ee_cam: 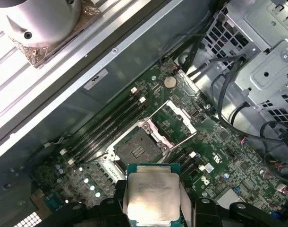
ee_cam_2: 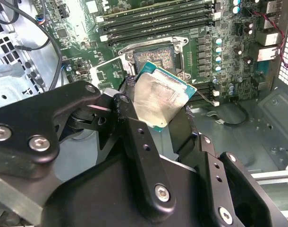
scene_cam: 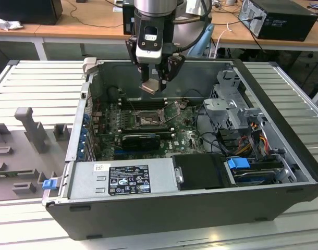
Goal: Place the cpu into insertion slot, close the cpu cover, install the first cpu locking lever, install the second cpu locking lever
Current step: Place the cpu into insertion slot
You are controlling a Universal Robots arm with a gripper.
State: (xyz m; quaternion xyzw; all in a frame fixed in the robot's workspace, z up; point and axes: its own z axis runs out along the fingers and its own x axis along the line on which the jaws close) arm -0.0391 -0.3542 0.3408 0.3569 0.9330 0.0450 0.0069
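My gripper (scene_cam: 155, 83) hangs inside the open computer case, shut on the cpu (scene_cam: 151, 86), a small square chip with a silvery top. In both wrist views the cpu (ee_cam_2: 160, 101) (ee_cam: 153, 196) sits clamped by its edges between the black fingers (ee_cam_2: 130, 101). The insertion slot (scene_cam: 147, 120) (ee_cam_2: 153, 59) (ee_cam: 137, 150) lies bare on the green motherboard below, apart from the chip. The cpu cover (ee_cam: 185, 116) (ee_cam_2: 102, 66), a thin silvery frame, is swung open beside the slot.
Long black memory slots (scene_cam: 142, 103) run behind the socket, and a black card (scene_cam: 141, 139) lies in front of it. A power supply (scene_cam: 122, 179) fills the near side. On the exterior view's right are a metal drive cage (scene_cam: 232, 112) and cables (scene_cam: 211, 138).
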